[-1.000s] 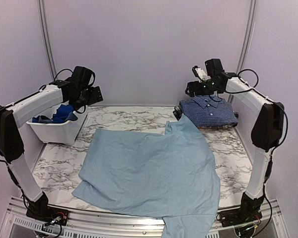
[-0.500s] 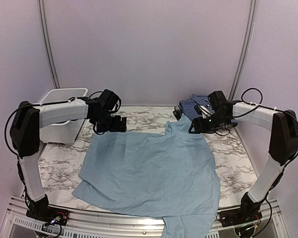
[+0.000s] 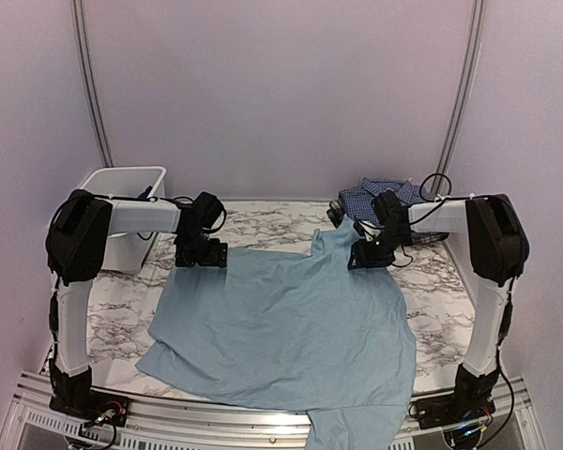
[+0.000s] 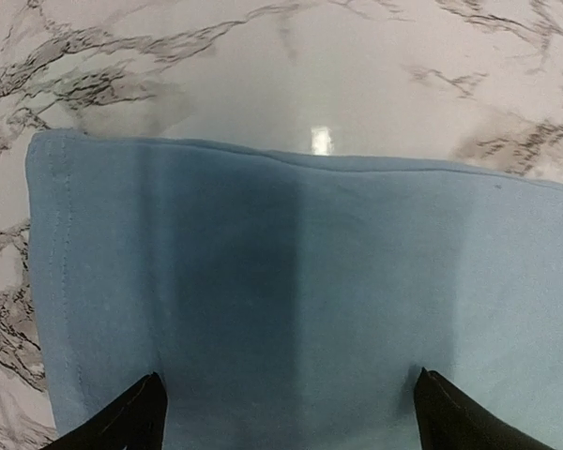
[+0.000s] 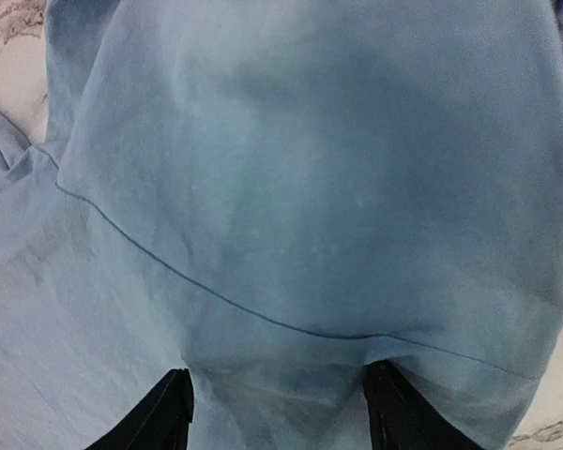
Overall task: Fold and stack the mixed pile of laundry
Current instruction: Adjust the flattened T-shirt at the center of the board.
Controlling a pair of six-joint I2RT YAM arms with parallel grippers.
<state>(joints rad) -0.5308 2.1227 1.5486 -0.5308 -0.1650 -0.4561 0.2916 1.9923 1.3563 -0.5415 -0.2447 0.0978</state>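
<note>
A plain light blue T-shirt lies spread flat on the marble table. My left gripper is open, its fingertips pressed down on the shirt's far left corner. My right gripper is open, down on the shirt's far right part, where the cloth bunches between the fingers. A folded navy small-check button shirt lies at the far right behind the right arm. The plaid piece and the royal blue garment are mostly hidden.
A white plastic bin stands at the far left. The T-shirt's lower edge hangs over the table's near edge. Bare marble shows beyond the shirt's far edge.
Both arms have come down from above the bin and the folded shirt to the T-shirt's far corners. The T-shirt itself has not shifted.
</note>
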